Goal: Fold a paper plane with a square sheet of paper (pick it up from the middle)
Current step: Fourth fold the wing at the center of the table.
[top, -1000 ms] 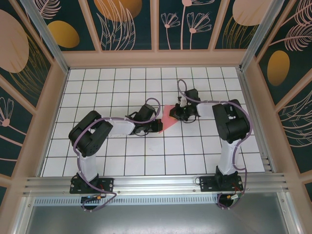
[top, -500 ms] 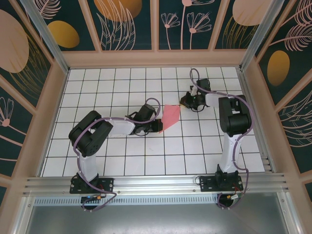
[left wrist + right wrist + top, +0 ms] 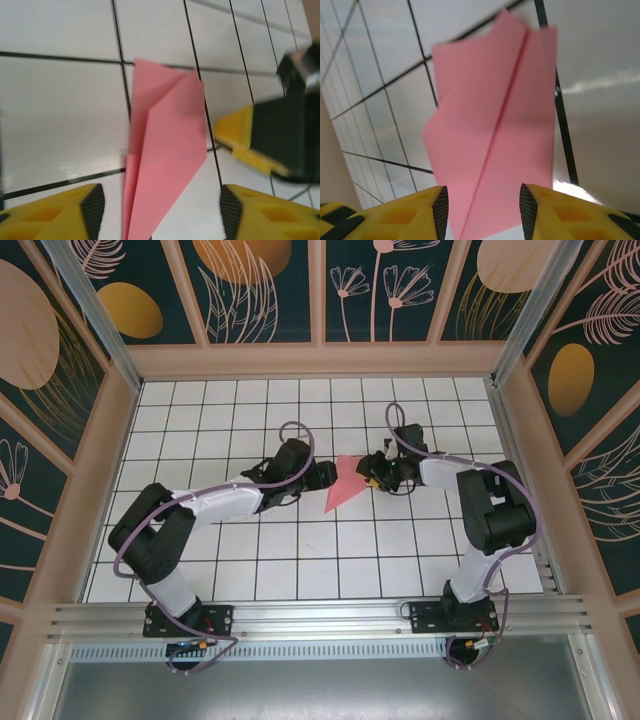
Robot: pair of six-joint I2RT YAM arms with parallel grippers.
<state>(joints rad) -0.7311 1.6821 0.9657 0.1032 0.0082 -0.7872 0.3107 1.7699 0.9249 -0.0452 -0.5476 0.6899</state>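
Observation:
The square sheet of paper is folded into a slim pink-red paper plane (image 3: 342, 483) with a centre crease, lying flat on the white grid table. My left gripper (image 3: 322, 478) is at its left side and stands open; in the left wrist view the plane (image 3: 165, 160) reaches down between the spread fingers (image 3: 93, 207) without touching them. My right gripper (image 3: 372, 473) is at the plane's right end, also open. In the right wrist view the plane (image 3: 495, 125) lies just ahead of the gripper (image 3: 484, 210), its near part between the fingertips.
The white grid table (image 3: 250, 560) is walled by beige frame posts and patterned panels (image 3: 320, 300). The right gripper's yellow and black body (image 3: 280, 135) sits close beyond the plane in the left wrist view. Open tiles lie toward the front.
Both grippers have gone from shut to open. The left arm stretched forward and further back on the table. The right gripper swung away, then returned to the plane's right end.

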